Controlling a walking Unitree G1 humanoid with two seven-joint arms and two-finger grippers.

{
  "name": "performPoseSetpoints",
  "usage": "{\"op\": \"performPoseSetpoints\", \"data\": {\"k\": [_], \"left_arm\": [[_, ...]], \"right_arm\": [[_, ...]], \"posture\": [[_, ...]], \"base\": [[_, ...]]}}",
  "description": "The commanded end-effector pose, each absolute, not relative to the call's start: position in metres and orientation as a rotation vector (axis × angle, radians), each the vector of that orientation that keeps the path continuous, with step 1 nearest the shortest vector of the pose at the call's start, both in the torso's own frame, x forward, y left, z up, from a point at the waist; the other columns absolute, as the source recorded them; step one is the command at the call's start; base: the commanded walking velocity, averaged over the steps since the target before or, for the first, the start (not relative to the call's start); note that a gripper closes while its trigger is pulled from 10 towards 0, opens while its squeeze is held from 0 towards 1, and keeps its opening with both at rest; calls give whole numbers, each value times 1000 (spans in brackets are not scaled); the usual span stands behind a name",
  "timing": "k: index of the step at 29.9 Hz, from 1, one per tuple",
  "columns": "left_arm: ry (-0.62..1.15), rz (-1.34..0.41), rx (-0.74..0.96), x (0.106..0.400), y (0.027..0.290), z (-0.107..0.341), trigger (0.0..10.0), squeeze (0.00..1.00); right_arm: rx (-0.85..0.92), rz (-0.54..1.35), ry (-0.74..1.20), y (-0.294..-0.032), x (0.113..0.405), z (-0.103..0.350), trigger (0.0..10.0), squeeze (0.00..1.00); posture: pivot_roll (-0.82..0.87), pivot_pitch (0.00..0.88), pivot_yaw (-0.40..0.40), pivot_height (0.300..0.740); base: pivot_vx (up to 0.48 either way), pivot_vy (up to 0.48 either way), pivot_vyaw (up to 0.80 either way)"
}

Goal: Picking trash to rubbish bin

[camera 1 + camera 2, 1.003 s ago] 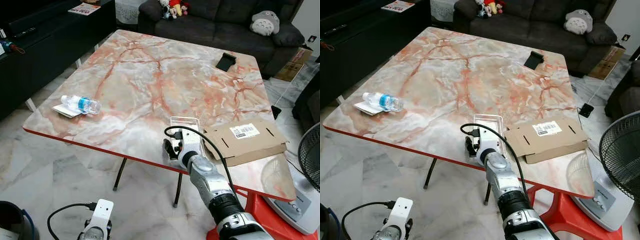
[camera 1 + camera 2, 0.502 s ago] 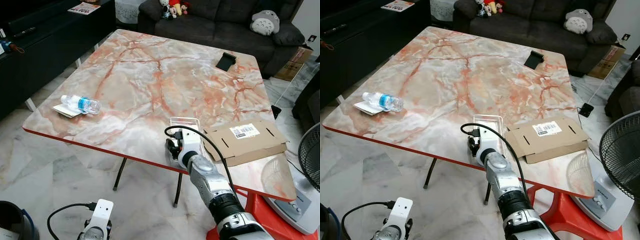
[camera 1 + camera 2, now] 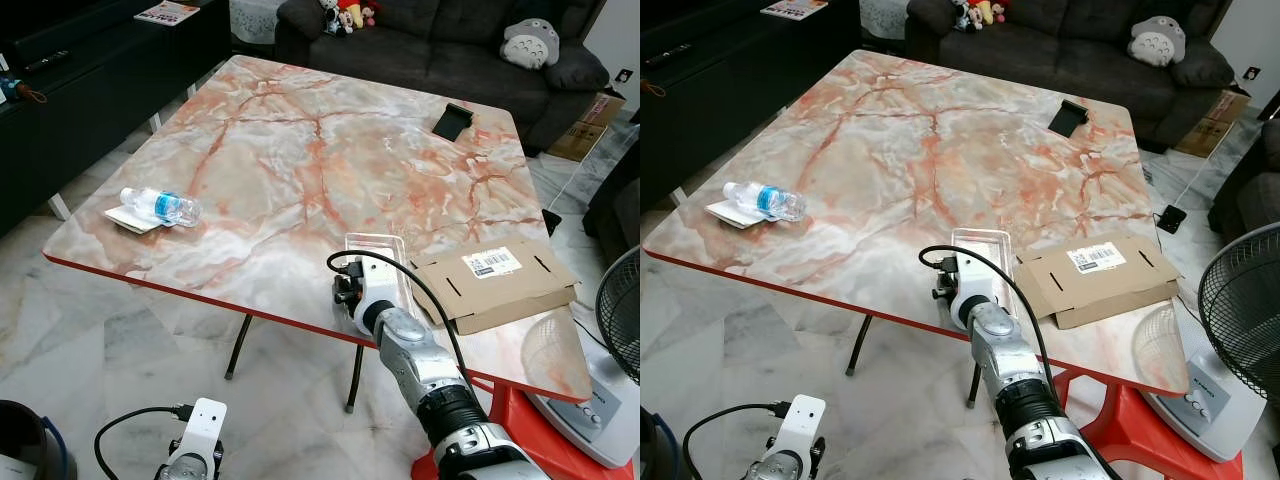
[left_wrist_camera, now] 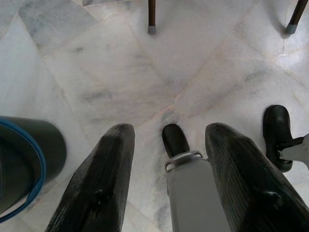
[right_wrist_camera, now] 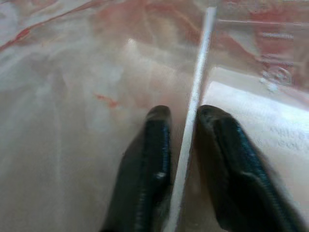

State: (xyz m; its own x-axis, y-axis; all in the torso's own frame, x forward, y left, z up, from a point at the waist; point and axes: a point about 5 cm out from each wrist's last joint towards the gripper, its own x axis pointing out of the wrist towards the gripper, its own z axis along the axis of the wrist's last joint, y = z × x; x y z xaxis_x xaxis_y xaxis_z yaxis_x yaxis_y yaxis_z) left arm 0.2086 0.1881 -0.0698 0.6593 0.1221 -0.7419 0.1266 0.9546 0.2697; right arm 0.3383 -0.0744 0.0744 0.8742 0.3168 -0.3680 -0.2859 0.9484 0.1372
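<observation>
R gripper fingers nearly shut, pinching tray rim at table edge | tray prob light, thin, flexy, slick → grip rim | L gripper fingers open, empty

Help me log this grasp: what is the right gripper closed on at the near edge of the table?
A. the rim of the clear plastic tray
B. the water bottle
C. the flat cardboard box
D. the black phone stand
A: in the right wrist view, the right gripper has a finger on each side of the thin rim of the clear plastic tray, beside the cardboard box.
</observation>
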Motion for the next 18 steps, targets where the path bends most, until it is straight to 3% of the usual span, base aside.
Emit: {"op": "performPoseSetpoints", "data": {"k": [1,11,12,18], "left_arm": [[882,0,310,202,187,-74,10000,0],[879,3,310,202,187,-74,10000,0],[871,7,306,203,188,-73,10000,0],[832,24,292,208,189,-69,10000,0]], "right_arm": [[71,307,413,-79,339,74,0,0],[163,375,238,-68,344,99,0,0],[218,406,140,-65,346,115,10000,0],[305,470,-96,-62,346,152,10000,0]], "posture": [[62,115,-159,740],[63,114,-156,740],[61,113,-154,740],[63,110,-150,740]], "base": [[0,0,0],[0,0,0],[0,0,0],[0,0,0]]}}
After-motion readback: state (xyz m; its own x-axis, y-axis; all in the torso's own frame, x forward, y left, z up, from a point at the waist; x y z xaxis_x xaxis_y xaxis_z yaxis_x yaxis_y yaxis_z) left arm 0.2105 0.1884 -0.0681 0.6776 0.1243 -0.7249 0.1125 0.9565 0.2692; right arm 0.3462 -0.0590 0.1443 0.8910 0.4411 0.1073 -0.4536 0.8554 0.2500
